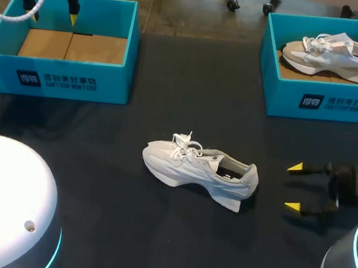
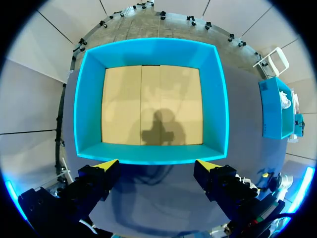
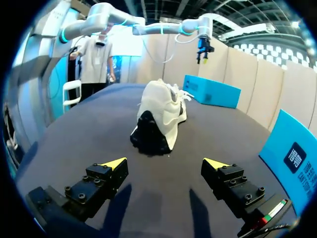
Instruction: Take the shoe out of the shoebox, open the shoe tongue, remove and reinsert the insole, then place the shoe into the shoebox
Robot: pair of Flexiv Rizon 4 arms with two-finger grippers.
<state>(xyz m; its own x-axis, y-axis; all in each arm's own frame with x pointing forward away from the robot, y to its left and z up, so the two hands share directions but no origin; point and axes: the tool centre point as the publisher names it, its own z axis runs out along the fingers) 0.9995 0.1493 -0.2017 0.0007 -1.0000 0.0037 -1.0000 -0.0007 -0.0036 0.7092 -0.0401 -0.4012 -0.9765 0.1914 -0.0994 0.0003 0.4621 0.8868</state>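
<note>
Since the shoe [image 1: 199, 169] is sitting upright on the tabletop [image 1: 97, 183] for tongue work, right claw [image 1: 294, 186] is hovering wide behind its heel; left claw [image 1: 53, 18], wide and empty, is hanging well beyond its toe.

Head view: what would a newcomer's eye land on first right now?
The white shoe standing alone mid-table, its heel toward the open right tool. Then, at the far edge, the left box, blue and empty, under the left tool, and the right box holding a second shoe.
</note>
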